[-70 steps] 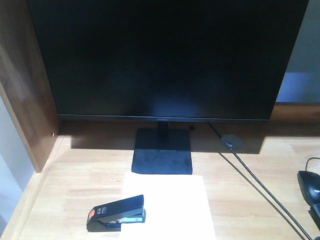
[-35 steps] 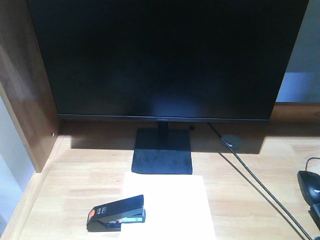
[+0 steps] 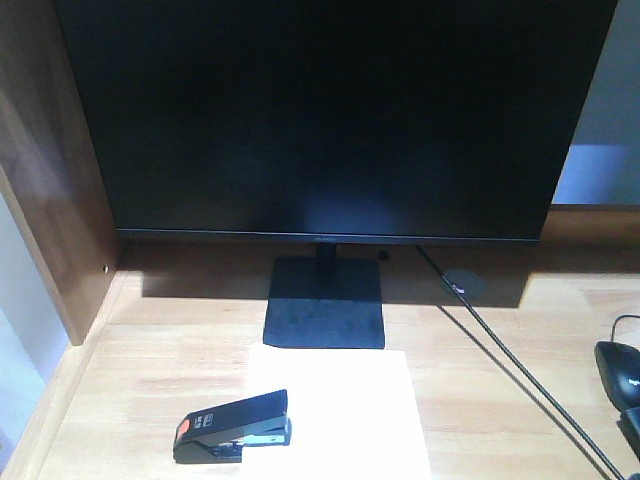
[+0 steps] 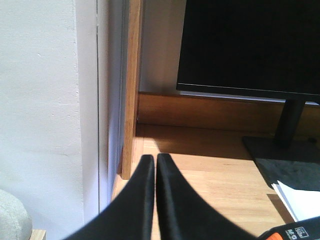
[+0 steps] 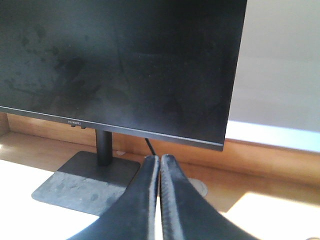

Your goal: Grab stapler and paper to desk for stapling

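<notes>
Two arms on my rig, both wrist cams up, neither arm visible in the front view. Far left I see the darker brown wood side panel standing up from the light natural wood desk. My left gripper, seen only from its own wrist cam, has its black fingers pressed together, just a thin slit between them, nothing gripped; it hangs above the desk near the side panel. Next right, the hand-sized black stapler with the orange-red patch lies on the desk, patch end to the left, its right end overlapping the left edge of the large plain white sheet of paper. The paper lies flat, touching the front of the black square monitor base. Above it the big black monitor screen is dark. Right of the base a round cable hole with a black cable running toward the front right. My right gripper has its jaws closed too, tips touching, empty, facing the monitor. Far right edge, a black computer mouse, partly cut off.
</notes>
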Controlling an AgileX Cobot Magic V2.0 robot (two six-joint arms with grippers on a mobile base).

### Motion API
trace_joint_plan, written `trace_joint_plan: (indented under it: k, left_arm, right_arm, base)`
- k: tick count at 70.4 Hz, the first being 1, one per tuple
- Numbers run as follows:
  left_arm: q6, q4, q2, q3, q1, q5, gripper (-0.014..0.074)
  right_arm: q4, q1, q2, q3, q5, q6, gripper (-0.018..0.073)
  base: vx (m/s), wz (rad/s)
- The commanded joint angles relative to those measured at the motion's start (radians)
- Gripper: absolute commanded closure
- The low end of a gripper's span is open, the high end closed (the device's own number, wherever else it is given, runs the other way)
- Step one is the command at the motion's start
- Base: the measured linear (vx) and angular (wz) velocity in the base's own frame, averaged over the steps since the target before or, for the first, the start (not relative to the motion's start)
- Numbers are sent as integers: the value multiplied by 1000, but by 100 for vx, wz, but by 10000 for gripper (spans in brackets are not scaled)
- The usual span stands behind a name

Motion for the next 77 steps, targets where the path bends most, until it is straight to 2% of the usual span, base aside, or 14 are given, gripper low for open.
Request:
trace_joint_plan:
  k: [1,5,10,18,25,30,33,37,42,57,77]
  left_arm:
    - [-11,-4,-12,27,2,-77,603]
    - [-11,-4,-12,27,2,-77,603]
    - [-11,-4,-12,27,2,-77,603]
    - [-11,-4,-12,27,2,-77,603]
    - [-11,-4,-12,27,2,-77,603]
    - [-11,-4,-12,27,2,-77,603]
    - [-11,-4,-12,27,2,-77,603]
    - [-11,-4,-12,27,2,-77,603]
    - [-11,-4,-12,27,2,-77,603]
    - [-11,-4,-12,27,2,-77,603]
    - [-11,-4,-12,27,2,-77,603]
  right_arm:
    - [210,-4,5,-26,23,-216,565]
    - [370,-4,5,-26,30,-390,565]
    - [614,-4,5,-26,47,-606,565]
    - [1012,-4,5,-26,79,-1012,565]
    - [1336,-4,5,-26,107,-1312,565]
    - [1495,-4,5,-26,107,-1496,565]
    - [1573,-4,5,-26,102,-1569,565]
    - [1641,-4,5,-26,93,-1643,565]
    - [1693,-4,5,-26,88,-1686,565]
    - [1685,-10,-4,22,79,-1699,565]
    - [1682,-206,-145,146,74,-1664,565]
  base:
    - [0,0]
    - [0,0]
    - [0,0]
    - [0,0]
    - [0,0]
    - [0,0]
    - [0,0]
    - [0,0]
    - [0,0]
    - [0,0]
    - [0,0]
